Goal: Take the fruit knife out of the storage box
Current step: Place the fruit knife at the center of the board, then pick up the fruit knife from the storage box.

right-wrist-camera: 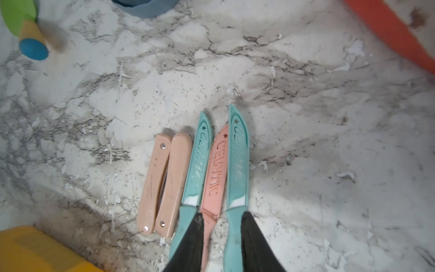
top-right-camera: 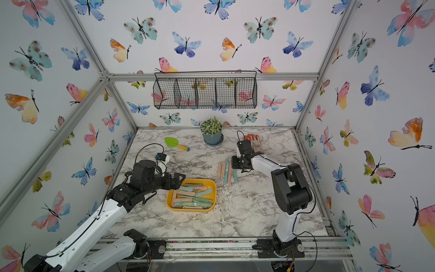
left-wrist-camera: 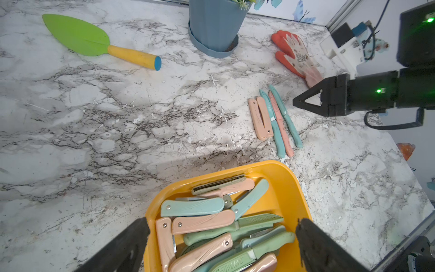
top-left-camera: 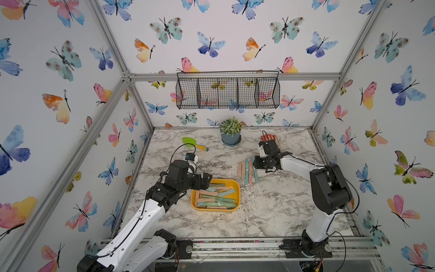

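Beyond the storage box [top-left-camera: 214, 209], the right tool [right-wrist-camera: 222, 214] stands slightly parted, empty, over a row of knives [right-wrist-camera: 195, 169] on the tabletop [right-wrist-camera: 329, 141]; the left tool [left-wrist-camera: 222, 221] is spread wide above the box.

Left arm [top-left-camera: 141, 212] stretched forward and low, wrist pitched down; left gripper [left-wrist-camera: 222, 223] with jaws spread wide. Right arm [top-left-camera: 329, 188] folded at elbow, forearm reaching inward; right gripper [right-wrist-camera: 222, 215] angled down, jaws narrowly parted
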Available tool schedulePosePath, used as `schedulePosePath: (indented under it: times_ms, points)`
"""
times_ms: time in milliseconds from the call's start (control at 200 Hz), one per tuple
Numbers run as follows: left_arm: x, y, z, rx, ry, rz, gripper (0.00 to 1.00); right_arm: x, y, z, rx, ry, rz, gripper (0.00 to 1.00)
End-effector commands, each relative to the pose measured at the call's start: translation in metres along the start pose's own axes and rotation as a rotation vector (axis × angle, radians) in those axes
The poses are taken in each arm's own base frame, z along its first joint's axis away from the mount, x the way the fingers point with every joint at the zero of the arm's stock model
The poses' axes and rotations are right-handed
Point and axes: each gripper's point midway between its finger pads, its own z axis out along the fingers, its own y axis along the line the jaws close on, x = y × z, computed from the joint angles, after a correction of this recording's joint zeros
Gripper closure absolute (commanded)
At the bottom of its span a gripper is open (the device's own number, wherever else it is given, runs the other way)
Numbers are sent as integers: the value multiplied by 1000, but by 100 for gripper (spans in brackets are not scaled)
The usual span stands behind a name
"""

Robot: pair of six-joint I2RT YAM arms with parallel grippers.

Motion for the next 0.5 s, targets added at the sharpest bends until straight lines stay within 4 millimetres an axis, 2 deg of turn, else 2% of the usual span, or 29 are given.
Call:
schedulePosePath:
  times_ms: [0,130,260,370,496]
  points:
    - [-6,15,-6,-72,-22,-20,2,-15,28,-23,-85,-85,-144,66]
    - [-15,29,-14,-130,-62,-45,2,-19,54,-48,-142,-159,-265,65]
    - [-24,40,-25,-163,-117,-73,2,-13,99,-73,-274,-224,-441,63]
    - [-31,49,-33,-191,-164,-92,2,9,142,-85,-383,-235,-632,58]
    - [-36,58,-39,-212,-207,-113,2,39,180,-82,-477,-173,-774,57]
